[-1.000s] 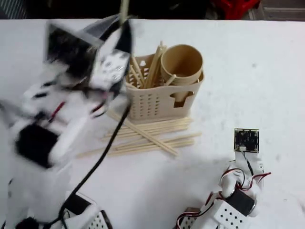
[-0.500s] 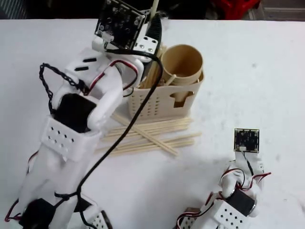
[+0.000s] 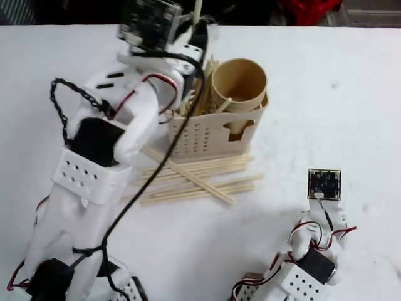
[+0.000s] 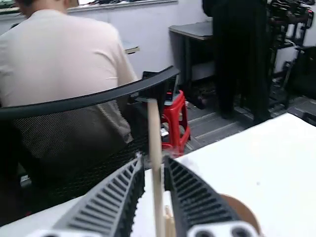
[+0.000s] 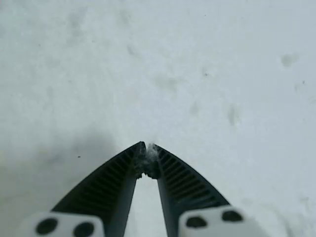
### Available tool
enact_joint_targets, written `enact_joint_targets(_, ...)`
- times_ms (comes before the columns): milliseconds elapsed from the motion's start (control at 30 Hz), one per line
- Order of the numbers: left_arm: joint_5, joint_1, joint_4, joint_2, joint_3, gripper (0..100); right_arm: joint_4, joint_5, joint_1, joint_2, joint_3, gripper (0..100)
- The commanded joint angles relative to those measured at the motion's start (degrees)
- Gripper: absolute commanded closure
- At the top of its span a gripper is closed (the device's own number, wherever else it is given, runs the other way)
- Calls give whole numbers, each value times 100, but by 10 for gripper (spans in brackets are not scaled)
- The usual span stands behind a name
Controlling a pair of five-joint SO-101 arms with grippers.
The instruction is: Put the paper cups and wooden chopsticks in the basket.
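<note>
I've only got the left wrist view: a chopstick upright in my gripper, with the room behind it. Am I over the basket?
Observer: Roughly. From the high view, the left gripper and its chopstick sit above the far left end of the basket, where the standing chopsticks are.
Operator: What's in the other end?
Observer: Paper cups, nested together, fill the right end.
Operator: Anything left on the table?
Observer: Yes, a heap of loose chopsticks lies flat along the basket's near side.
</note>
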Motion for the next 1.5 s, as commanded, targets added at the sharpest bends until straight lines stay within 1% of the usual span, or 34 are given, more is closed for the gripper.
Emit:
enact_joint_targets(0,255,-470,211,-13,-220,900,-101,35,4,48,44,981)
enact_joint_targets(167,501,-1042,527,-268,-193,895,-101,35,4,40,44,981)
enact_joint_targets(233,501,-1332,897,-418,-193,896,-101,35,13,-4,44,981)
enact_joint_targets(300,510,-1798,1327,-576,-202,897,-119,53,40,-13,44,981)
enact_joint_targets(400,519,-2774,1785,-637,-114,897,-145,70,-22,-13,-9,981)
enact_joint_targets(467,519,-3380,1846,-549,325,896,-286,88,-251,-48,-79,981)
enact_joint_targets(533,519,-3811,1776,-391,1064,895,-295,88,-585,-136,-193,980)
enact_joint_targets(600,492,-4057,1389,-145,1952,895,-189,88,-1130,-127,-396,963)
enact_joint_targets(633,492,-4154,1046,-4,2374,895,22,88,-1446,-127,-536,940)
enact_joint_targets(700,492,-4321,185,321,3112,895,593,88,-2114,-119,-958,889)
enact_joint_targets(767,492,-4418,-747,716,3684,895,1209,79,-2615,-48,-1486,851)
enact_joint_targets(867,501,-4418,-1864,1402,4123,895,1182,97,-3020,435,-1987,844)
enact_joint_targets(967,510,-4435,-2426,2009,4123,895,1314,448,-3960,1429,-2708,839)
enact_joint_targets(1033,519,-4426,-2558,2308,3991,896,1446,580,-4804,2308,-3323,839)
enact_joint_targets(1133,519,-4418,-2558,2563,3859,895,1455,475,-5965,3820,-4422,839)
enact_joint_targets(1233,519,-4426,-2558,2615,3833,895,1270,237,-6765,5508,-5486,839)
enact_joint_targets(1333,501,-4435,-2558,2615,3859,896,831,360,-7248,7099,-6242,839)
enact_joint_targets(1467,492,-4435,-2549,2615,3877,897,251,985,-7345,8453,-6435,833)
